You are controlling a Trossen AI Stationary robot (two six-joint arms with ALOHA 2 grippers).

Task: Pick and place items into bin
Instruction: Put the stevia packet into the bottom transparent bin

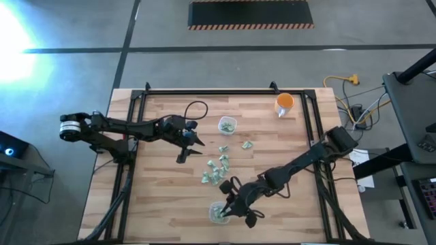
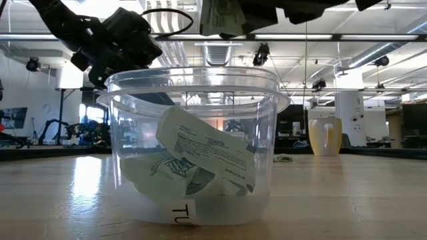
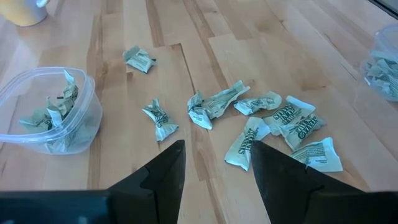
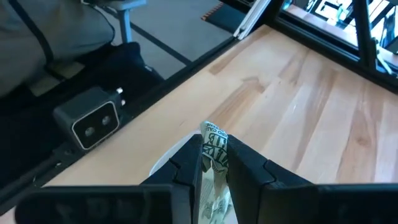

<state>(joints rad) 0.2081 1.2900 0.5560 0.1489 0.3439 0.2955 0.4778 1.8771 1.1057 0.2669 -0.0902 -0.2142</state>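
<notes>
We see the items (image 1: 216, 170) as tiny pale green-and-white crinkly wrapped pieces, scattered mid-table (image 1: 163, 204). The right claw (image 4: 214, 163) is clenched on one wrapped piece (image 4: 215, 149) above the near clear bin (image 2: 193, 153); its print is unreadable. The left claw (image 3: 214, 163) hangs released near the scatter.

Light is bright and even over the wooden table (image 1: 163, 204). Strong white glare blooms on the floor beyond the table's far left corner. In the low view, ceiling lamps shine behind the clear tub (image 2: 193, 153); the near tabletop blurs.
</notes>
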